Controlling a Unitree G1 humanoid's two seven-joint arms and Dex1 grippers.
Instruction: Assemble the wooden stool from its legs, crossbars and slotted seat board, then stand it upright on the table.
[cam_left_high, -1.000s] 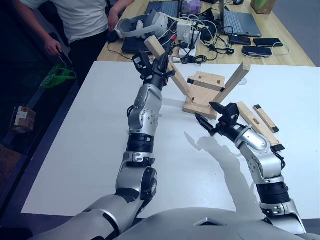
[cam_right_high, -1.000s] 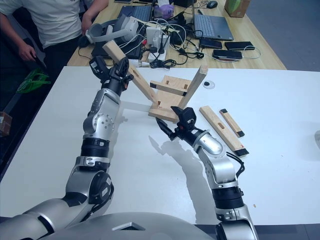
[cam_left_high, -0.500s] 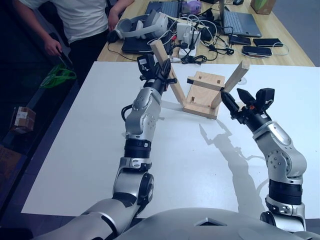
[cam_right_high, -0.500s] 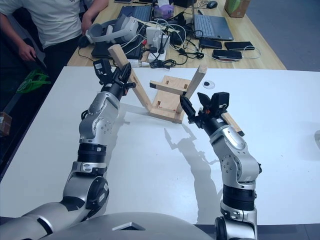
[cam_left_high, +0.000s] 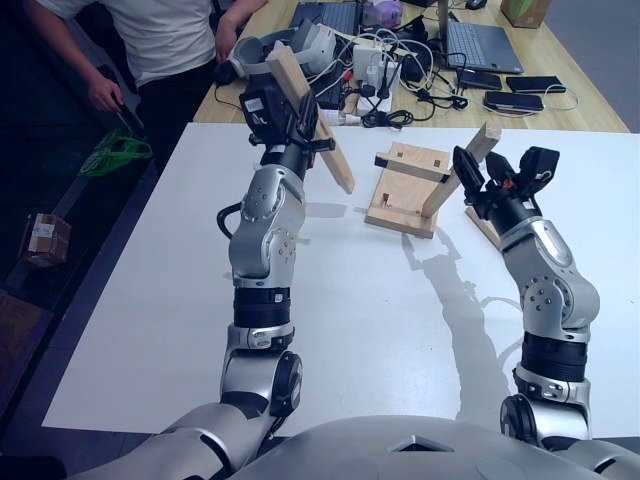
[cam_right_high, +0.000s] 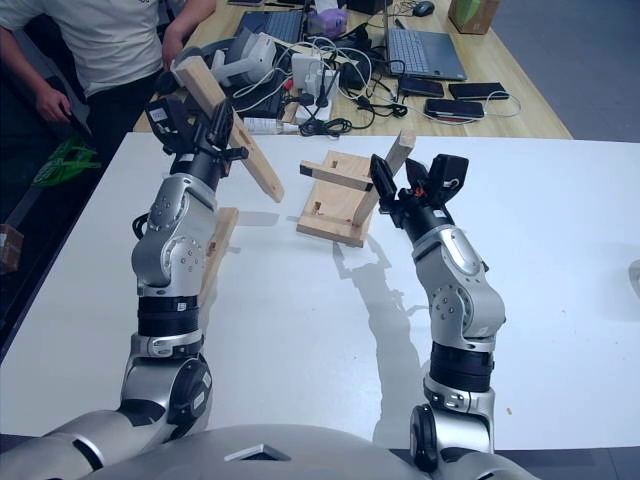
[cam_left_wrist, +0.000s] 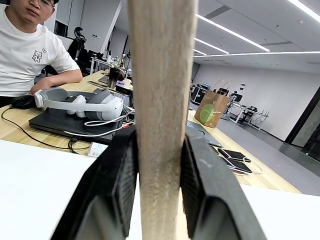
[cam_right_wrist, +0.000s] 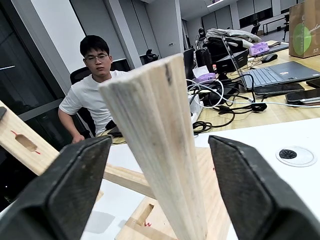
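Wood filled the closed jaw of my left pincer (cam_left_wrist: 160, 165). Both fingers (cam_left_wrist: 120, 190) pressed flat against opposite faces of one stool leg (cam_left_wrist: 160, 75). The grip sat nearer the leg's upper end, and the leg was lifted clear of the table (cam_left_high: 350, 330).

Long axis of the held leg was tilted, not vertical. Its upper end pointed up and away from me, beyond the pincer. Its lower end ran down past the pincer toward my right and ended in the air, near the seat board (cam_left_high: 398, 198) but apart from it.

A loose wooden piece (cam_right_high: 218, 245) lay flat on the table below the left pincer, just beside my left forearm. Its long axis ran roughly toward and away from me.

My right pincer (cam_right_wrist: 160, 145) was raised and spread wide, holding nothing. A second leg (cam_left_high: 455, 178) stood just ahead of it, in line with the gap between the fingers (cam_right_wrist: 75, 185), with clear space on both sides.

Long axis of the second leg was slanted. Its lower end was set in the seat board, down and to the left of the right pincer. Its free end pointed up toward that pincer.

The seat board lay on the table, between the two pincers and nearer the right one. A crossbar (cam_left_high: 410, 167) ran across above the board, roughly left to right, and met the second leg partway along it.
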